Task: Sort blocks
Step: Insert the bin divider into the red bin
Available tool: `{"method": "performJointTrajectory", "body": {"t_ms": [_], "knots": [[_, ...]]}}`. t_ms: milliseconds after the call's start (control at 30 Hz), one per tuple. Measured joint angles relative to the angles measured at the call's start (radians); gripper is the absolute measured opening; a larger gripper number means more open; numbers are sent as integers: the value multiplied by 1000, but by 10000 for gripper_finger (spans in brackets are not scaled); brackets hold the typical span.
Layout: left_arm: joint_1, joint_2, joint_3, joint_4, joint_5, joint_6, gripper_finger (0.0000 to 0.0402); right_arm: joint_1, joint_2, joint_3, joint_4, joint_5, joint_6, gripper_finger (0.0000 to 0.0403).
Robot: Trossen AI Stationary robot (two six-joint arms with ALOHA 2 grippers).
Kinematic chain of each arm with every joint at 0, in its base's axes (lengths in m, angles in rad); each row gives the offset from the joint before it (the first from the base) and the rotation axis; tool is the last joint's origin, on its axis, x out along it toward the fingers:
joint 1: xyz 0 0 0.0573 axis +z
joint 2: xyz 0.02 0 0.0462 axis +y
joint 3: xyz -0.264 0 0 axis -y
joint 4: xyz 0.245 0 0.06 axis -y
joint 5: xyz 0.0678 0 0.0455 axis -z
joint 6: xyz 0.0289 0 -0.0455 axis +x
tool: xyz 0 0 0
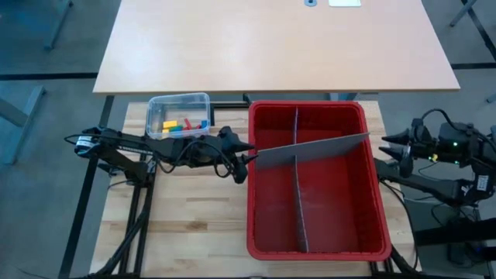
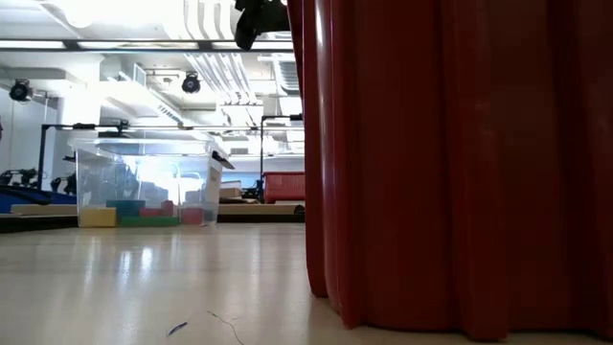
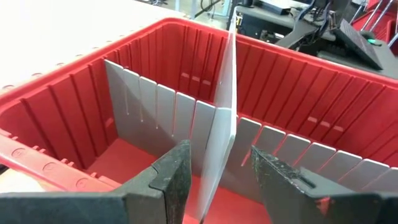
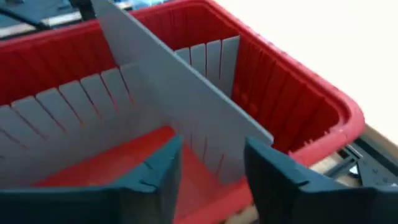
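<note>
The blocks (image 1: 182, 124), red, yellow, green and blue, lie in a small clear tub (image 1: 178, 116) left of the red bin (image 1: 310, 105). They also show through the tub's wall in the low view (image 2: 144, 216). A grey divider panel (image 1: 310, 147) slants across the bin above a long divider (image 1: 297, 194). My left gripper (image 1: 249, 155) is at the bin's left rim, part open around the panel's left end. My right gripper (image 1: 387, 149) stands open off the bin's right side, with nothing between its fingers (image 4: 211, 180). The panel's right end (image 4: 258, 140) is at the bin's right wall. My left gripper has the divider panel's left end (image 3: 214, 180) between its two fingers. The fingers come nearly level from the table's left and lie along the panel. The panel stands on edge, slightly tilted, and crosses over the long divider (image 3: 155, 106). Its far end reaches the right wall.
The red bin takes up the middle and right of the wooden table (image 1: 194, 225). Its near wall (image 2: 460, 163) fills the right half of the low view. Bare tabletop lies in front of the tub. A second, lighter table (image 1: 271, 39) stands beyond.
</note>
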Motion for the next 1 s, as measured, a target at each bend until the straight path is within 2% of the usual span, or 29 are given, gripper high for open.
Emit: {"method": "performJointTrajectory", "body": {"t_ms": [167,333,567,900,1000], "knots": [[0,-1,0,5,0,-1,144,0,-33,-49,13,26,-7,200],[0,-1,0,24,-1,-2,144,0,-43,-151,25,63,-36,192],[-2,-1,0,25,-2,-37,144,0,-73,-244,189,115,-83,184],[-8,-1,0,30,-2,-44,144,0,-76,-322,193,132,-113,183],[-8,-1,0,33,-2,-44,144,0,-76,-326,198,176,-118,183]]}}
